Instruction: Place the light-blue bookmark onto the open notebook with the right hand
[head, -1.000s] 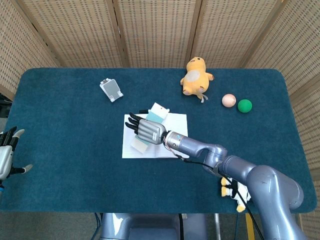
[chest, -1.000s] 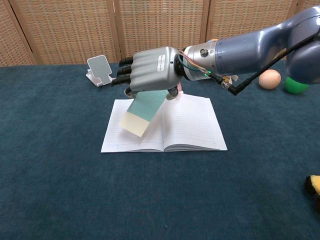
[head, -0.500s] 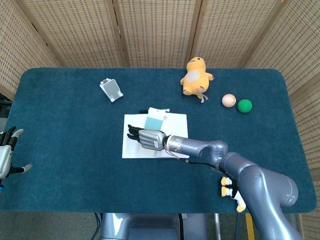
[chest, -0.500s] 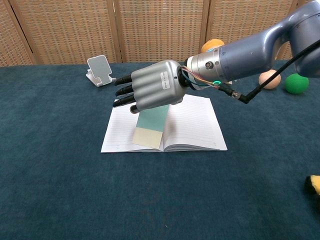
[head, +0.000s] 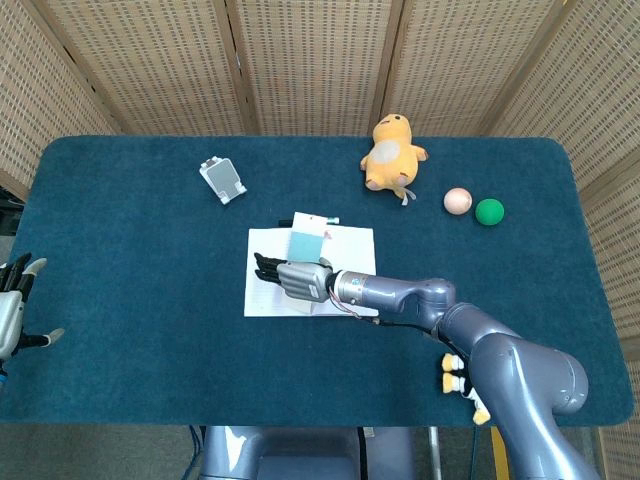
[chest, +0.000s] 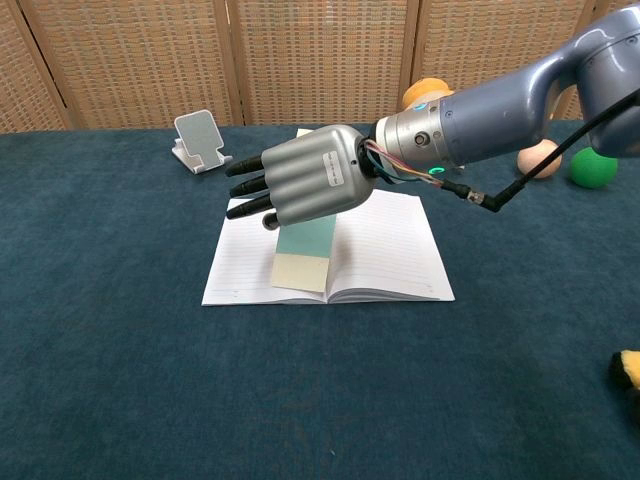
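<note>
The open notebook (head: 349, 250) (chest: 380, 250) lies at the table's middle, pages up. My right hand (head: 295, 277) (chest: 305, 186) hovers over its left page, back upward, fingers pointing left. It holds the light-blue bookmark (head: 303, 243) (chest: 305, 240) from above. The bookmark slopes down out of the hand, and its cream lower end (chest: 300, 272) touches the left page next to the crease. Its upper part is hidden behind the hand in the chest view. My left hand (head: 12, 310) hangs at the table's left edge with fingers apart, holding nothing.
A small white phone stand (head: 222, 179) (chest: 198, 140) sits back left of the notebook. A yellow plush (head: 392, 150), a peach ball (head: 457, 200) and a green ball (head: 489, 211) lie at the back right. A small plush toy (head: 462, 380) lies near the front right edge.
My right hand has turned in place over the left page. The bookmark swung from a slant to straight, and its cream end came down beside the crease.
</note>
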